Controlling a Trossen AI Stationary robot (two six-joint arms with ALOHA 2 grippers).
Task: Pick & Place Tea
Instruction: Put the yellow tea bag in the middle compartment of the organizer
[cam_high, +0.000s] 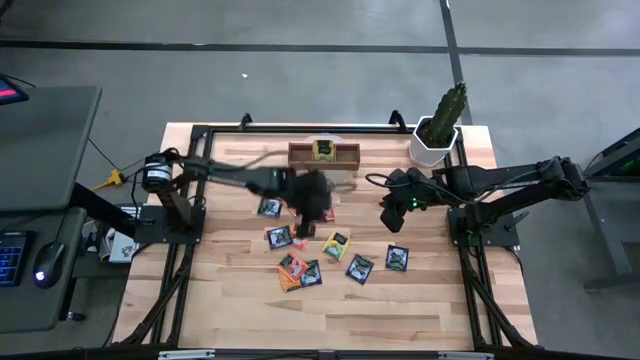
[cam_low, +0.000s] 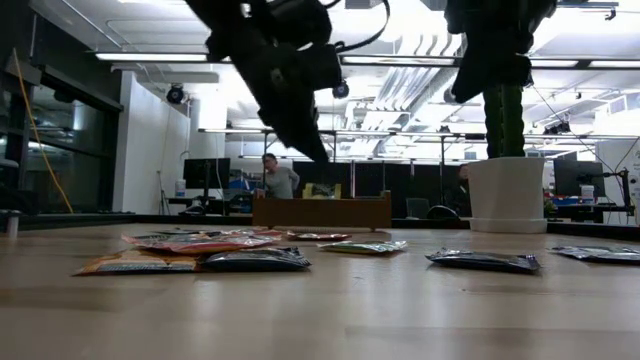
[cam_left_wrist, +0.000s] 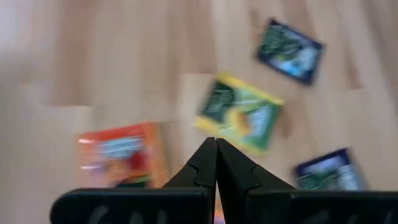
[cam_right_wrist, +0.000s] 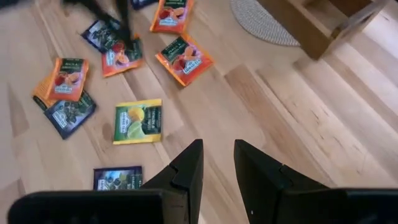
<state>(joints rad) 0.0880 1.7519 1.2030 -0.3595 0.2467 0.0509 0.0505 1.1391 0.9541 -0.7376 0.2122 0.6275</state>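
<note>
Several tea sachets lie flat and scattered on the wooden table: dark blue ones (cam_high: 279, 237) (cam_high: 397, 257), a yellow-green one (cam_high: 336, 245) and several orange ones (cam_high: 290, 265). One more yellow-green sachet (cam_high: 323, 150) sits in the wooden tray (cam_high: 345, 153) at the far edge. My left gripper (cam_left_wrist: 216, 149) is shut and holds nothing. It hangs over the sachets near the table's middle (cam_high: 308, 222), above an orange sachet (cam_left_wrist: 121, 152) and a yellow-green one (cam_left_wrist: 239, 112). My right gripper (cam_right_wrist: 217, 155) is open and holds nothing. It hangs to the right of the sachets (cam_high: 392, 212).
A cactus in a white pot (cam_high: 440, 135) stands at the far right corner. A round grey mat (cam_right_wrist: 261, 25) lies under the tray. A black frame (cam_high: 190, 250) runs along the table's sides. Bare wood stretches along the near edge (cam_high: 330, 320). People sit in the room beyond (cam_low: 277, 178).
</note>
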